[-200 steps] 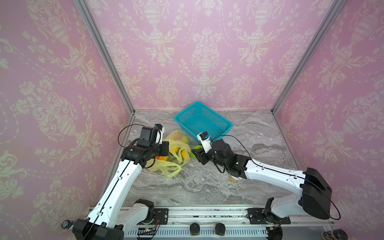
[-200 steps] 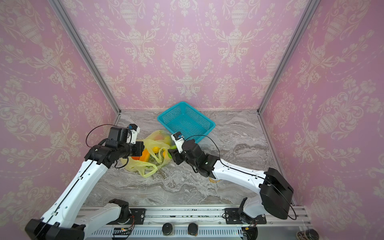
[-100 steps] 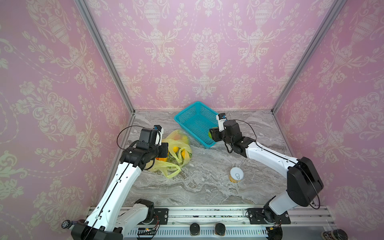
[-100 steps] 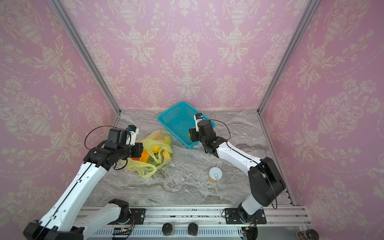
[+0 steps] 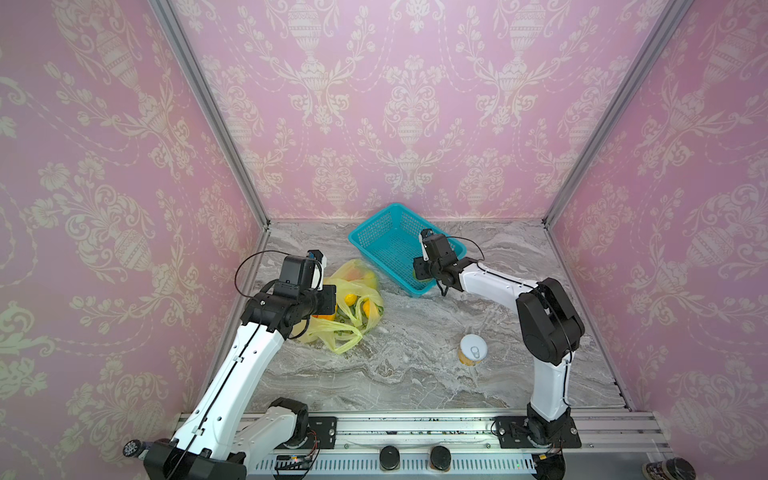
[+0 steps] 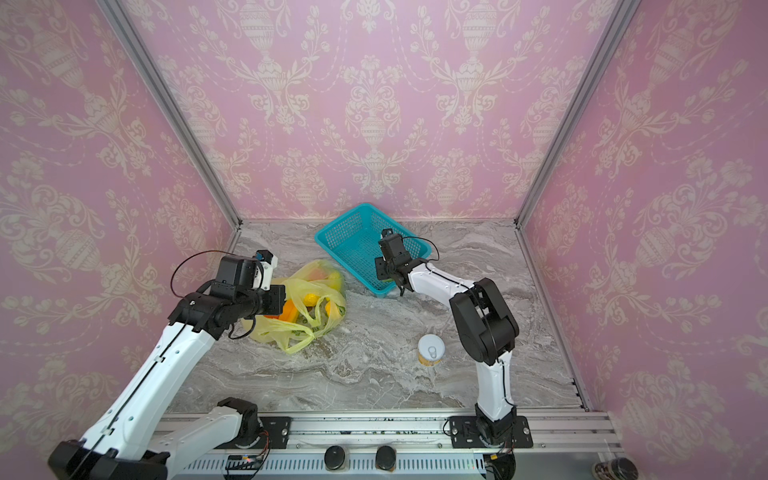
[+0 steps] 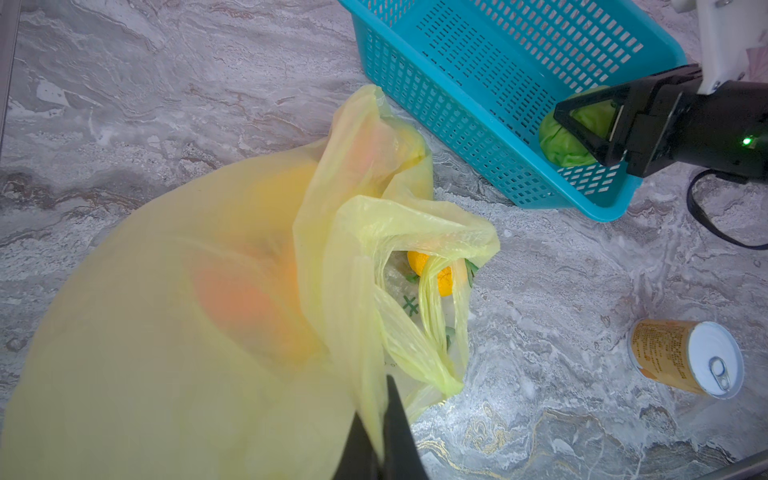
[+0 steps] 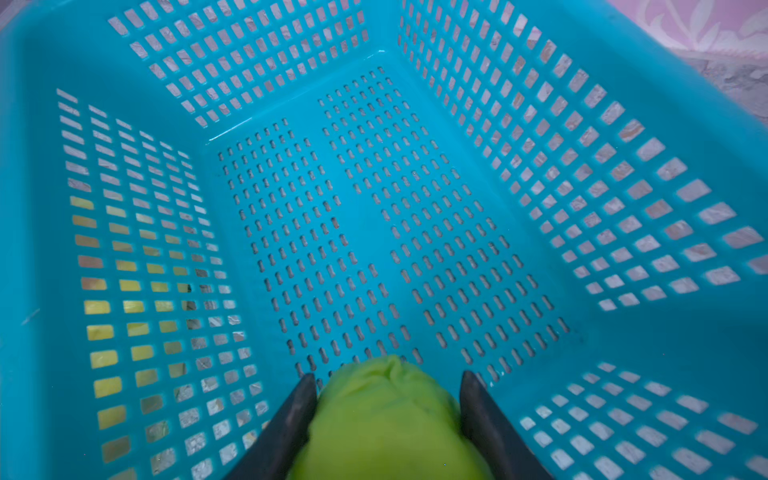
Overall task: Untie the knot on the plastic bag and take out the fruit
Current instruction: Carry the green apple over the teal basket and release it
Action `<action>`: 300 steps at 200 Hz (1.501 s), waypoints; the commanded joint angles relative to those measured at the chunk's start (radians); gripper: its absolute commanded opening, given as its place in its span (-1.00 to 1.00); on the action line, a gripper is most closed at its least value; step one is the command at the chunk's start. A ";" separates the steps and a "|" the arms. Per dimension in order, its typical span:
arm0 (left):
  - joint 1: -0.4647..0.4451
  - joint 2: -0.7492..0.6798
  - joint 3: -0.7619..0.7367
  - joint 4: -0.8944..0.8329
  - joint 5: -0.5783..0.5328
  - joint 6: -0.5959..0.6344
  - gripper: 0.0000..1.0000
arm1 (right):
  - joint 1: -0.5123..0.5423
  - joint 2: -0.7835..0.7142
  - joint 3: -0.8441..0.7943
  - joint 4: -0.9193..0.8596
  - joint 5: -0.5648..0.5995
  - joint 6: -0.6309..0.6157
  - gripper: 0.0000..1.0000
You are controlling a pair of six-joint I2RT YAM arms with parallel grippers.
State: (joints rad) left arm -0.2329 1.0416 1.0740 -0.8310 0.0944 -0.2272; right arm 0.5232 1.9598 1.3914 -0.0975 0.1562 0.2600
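now the right fingers [image 8: 291,415] grip the green fruit [image 8: 386,419] inside the basket [image 8: 374,208]: lower to its floor before releasing. left fingers [image 7: 401,436], closed, pinch the plastic bag [image 7: 187,332]; other fruit [image 7: 428,266] lies beyond them.

The plastic bag [image 5: 362,286], thin, translucent and pale yellow-green, lay slumped on the marble tabletop [image 5: 415,357], its mouth gaping and its handle loops [image 7: 432,299] loose and untied. Orange and yellow fruit [image 7: 417,262] showed inside it. One green fruit [image 8: 390,415] sat clamped in the right gripper [image 8: 387,376] inside the teal basket [image 5: 374,232].
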 commanded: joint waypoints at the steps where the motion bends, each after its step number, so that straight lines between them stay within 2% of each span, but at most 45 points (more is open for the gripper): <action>1: -0.005 -0.008 -0.019 -0.010 -0.020 -0.001 -1.00 | -0.011 -0.037 -0.046 0.000 0.041 0.023 -0.74; 73: -0.005 -0.007 -0.022 -0.007 -0.024 0.001 -1.00 | -0.046 -0.117 -0.209 0.052 0.140 -0.011 -0.77; 103: -0.005 0.002 -0.023 -0.008 -0.035 0.003 -1.00 | -0.064 -0.116 -0.251 0.080 0.122 -0.011 -0.74; 138: -0.005 0.001 -0.025 -0.005 -0.032 0.002 -1.00 | -0.076 -0.025 -0.135 0.003 0.133 -0.028 -0.76; 174: -0.004 0.016 -0.026 -0.003 -0.023 0.002 -1.00 | -0.100 0.027 -0.035 -0.011 0.153 -0.029 -0.68; 196: -0.005 0.016 -0.027 -0.002 -0.016 0.002 -1.00 | -0.111 0.081 0.042 -0.033 0.200 -0.030 -0.66; 220: -0.005 0.012 -0.027 -0.001 -0.007 0.003 -1.00 | -0.129 0.134 0.118 -0.066 0.309 -0.039 -0.59; 241: -0.005 0.012 -0.029 0.002 -0.004 0.003 -1.00 | -0.152 0.140 0.140 -0.086 0.307 -0.013 -0.57; 252: -0.004 0.015 -0.031 0.004 -0.001 0.004 -1.00 | -0.154 0.123 0.092 -0.023 0.278 0.004 -0.48; 266: -0.005 0.021 -0.032 0.008 0.017 0.005 -1.00 | -0.153 0.111 0.029 0.068 0.233 -0.016 -0.26; 277: -0.004 0.023 -0.032 0.012 0.027 0.005 -1.00 | -0.155 0.117 0.025 0.069 0.253 -0.009 -0.10; 300: -0.005 0.025 -0.034 0.016 0.030 0.008 -1.00 | -0.156 0.110 0.014 0.079 0.215 -0.024 0.25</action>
State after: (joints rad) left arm -0.2329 1.0569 1.0573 -0.8261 0.1001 -0.2268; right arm 0.3660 2.0842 1.4269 -0.0639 0.3954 0.2371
